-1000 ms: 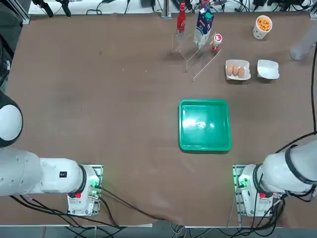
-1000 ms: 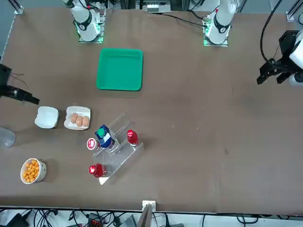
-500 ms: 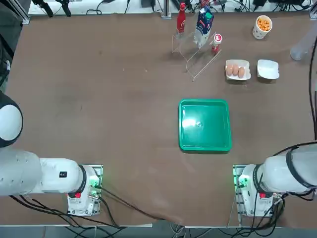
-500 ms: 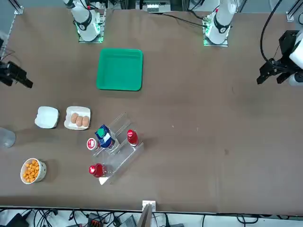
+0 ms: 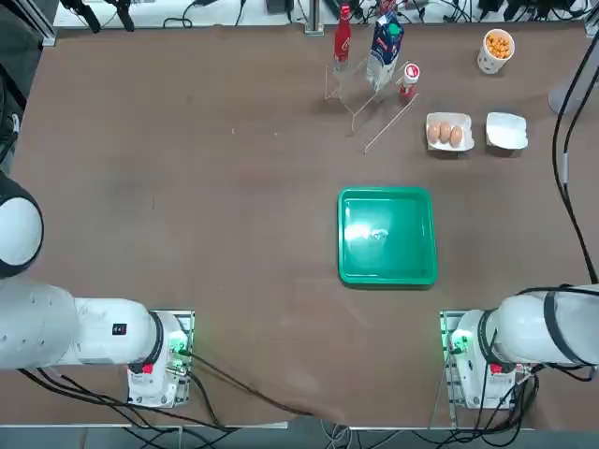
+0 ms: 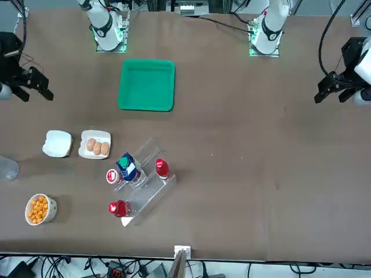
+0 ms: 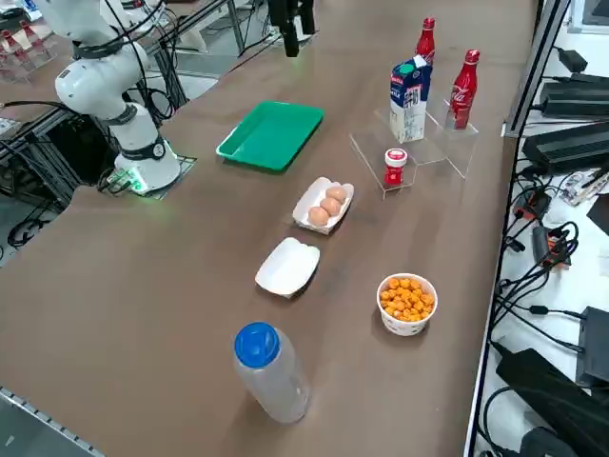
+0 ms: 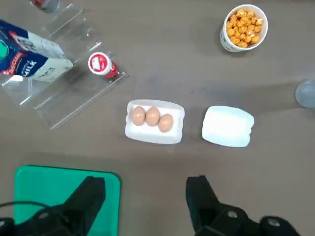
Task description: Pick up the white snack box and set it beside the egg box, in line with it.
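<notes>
The right gripper (image 8: 145, 206) is hanging high, jaws open and empty; descending carelessly risks nudging the plain white rounded snack box (image 8: 228, 126) against the neighbouring white egg tray (image 8: 154, 121).

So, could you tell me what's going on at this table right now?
The right arm's pincer hangs open above the table, holding nothing. Below it the white snack box sits right beside the egg box, roughly in line with it and a little apart. The eggs in the box are brown. A green tray, a cup of orange snacks and a clear rack with a milk carton and bottles are untouched.
</notes>
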Robot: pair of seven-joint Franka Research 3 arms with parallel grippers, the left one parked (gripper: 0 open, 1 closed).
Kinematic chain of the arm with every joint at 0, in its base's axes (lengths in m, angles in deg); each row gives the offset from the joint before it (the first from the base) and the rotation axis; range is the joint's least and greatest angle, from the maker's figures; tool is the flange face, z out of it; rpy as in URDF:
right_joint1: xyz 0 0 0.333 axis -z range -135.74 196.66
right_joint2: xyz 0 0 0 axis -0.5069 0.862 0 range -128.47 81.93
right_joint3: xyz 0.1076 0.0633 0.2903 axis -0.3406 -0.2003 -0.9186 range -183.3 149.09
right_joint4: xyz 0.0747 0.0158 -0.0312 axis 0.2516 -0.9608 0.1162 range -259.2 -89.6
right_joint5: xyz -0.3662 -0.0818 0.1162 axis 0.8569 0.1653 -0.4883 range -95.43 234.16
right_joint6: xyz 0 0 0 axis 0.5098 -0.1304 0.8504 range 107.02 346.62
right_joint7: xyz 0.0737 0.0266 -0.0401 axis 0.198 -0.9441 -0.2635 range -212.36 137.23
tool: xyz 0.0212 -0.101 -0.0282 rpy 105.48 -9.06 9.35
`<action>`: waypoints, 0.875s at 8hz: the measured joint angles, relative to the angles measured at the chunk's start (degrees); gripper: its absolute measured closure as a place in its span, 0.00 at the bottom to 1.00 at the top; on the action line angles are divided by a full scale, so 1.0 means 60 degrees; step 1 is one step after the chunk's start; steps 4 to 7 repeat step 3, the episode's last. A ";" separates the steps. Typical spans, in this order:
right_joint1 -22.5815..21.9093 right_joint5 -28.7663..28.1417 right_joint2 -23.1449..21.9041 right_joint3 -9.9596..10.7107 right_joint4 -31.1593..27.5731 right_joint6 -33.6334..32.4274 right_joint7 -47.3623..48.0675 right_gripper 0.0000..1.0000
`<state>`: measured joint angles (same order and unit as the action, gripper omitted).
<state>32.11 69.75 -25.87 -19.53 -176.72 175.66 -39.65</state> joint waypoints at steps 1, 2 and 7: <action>0.0007 0.0156 -0.0048 0.0020 -0.0061 0.0002 0.0001 0.00; 0.0007 0.0304 -0.0026 0.0022 -0.0070 0.0008 0.0002 0.00; 0.0007 0.0338 0.0002 0.0022 -0.0071 0.0016 0.0002 0.00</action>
